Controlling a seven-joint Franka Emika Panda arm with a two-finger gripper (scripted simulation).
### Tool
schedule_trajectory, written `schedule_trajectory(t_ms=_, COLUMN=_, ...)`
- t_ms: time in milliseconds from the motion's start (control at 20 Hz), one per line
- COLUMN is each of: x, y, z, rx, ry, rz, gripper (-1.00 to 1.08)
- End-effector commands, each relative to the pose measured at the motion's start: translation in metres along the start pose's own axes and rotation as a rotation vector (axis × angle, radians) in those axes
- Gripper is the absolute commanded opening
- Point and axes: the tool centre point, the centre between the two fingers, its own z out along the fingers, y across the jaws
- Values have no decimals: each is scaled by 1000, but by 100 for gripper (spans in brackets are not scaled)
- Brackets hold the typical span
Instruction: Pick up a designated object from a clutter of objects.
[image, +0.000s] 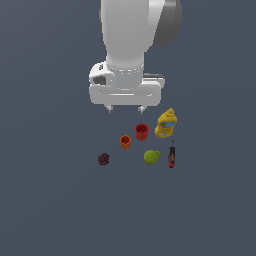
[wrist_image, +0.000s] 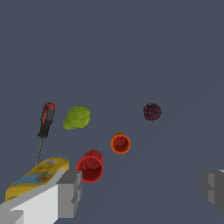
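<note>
while the gripper (image: 125, 107) hangs high above the grey floor with its jaws spread wide and nothing between them, the dark maroon ball (image: 103, 159) sits alone at the exterior view's left edge of the clutter. it looks small, light and rounded, likely to roll or slip, so a pinch straight across its middle seems safest. the orange cup (image: 125, 142) is its nearest neighbour but stands apart; the red cup (image: 142, 131), green lumpy fruit (image: 152, 157), mustard bottle (image: 166, 124) and screwdriver (image: 171, 157) lie further off. nothing appears to block a descent from above
</note>
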Motion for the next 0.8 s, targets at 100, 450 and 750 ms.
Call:
schedule_trajectory(t_ms=100, x=0, y=1, z=-1, rx=2, ry=1, rz=1, gripper=100)
schedule_trajectory(t_ms=450, x=1, y=8, z=-13, rx=27, ry=12, rz=11, gripper=100)
schedule_trajectory(t_ms=750, x=1, y=7, z=-13, rx=26, ry=12, rz=11, gripper=100)
